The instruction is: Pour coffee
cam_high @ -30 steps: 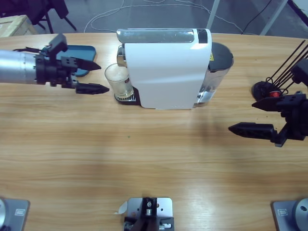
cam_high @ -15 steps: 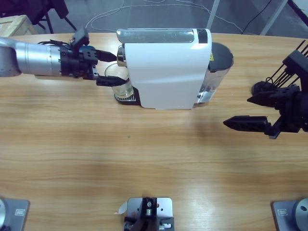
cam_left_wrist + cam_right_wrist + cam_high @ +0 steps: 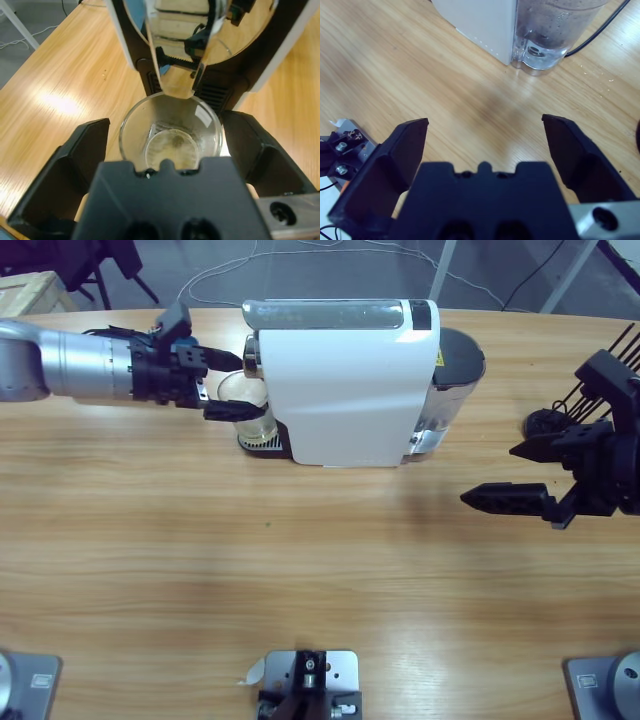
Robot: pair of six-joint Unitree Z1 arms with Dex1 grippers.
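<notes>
Two jaws of my left gripper point(image 3: 228, 386) stand released on either side of the glass point(image 3: 171, 136), upper left of the high view. Thin tan coffee point(image 3: 172, 149) lies in its bottom, under the white machine's point(image 3: 350, 390) spout. Right gripper point(image 3: 520, 477), mid right, is spread over bare table point(image 3: 300, 570).

One coffee machine point(image 3: 345, 380), one glass point(image 3: 245, 405) — two arms.

We're in a robotics lab: long pale wooden table point(image 3: 300, 570) carrying a boxy white capsule coffee machine point(image 3: 345, 380), loose cables point(image 3: 230, 265) trailing across grey floor point(image 3: 330, 270) behind.
</notes>
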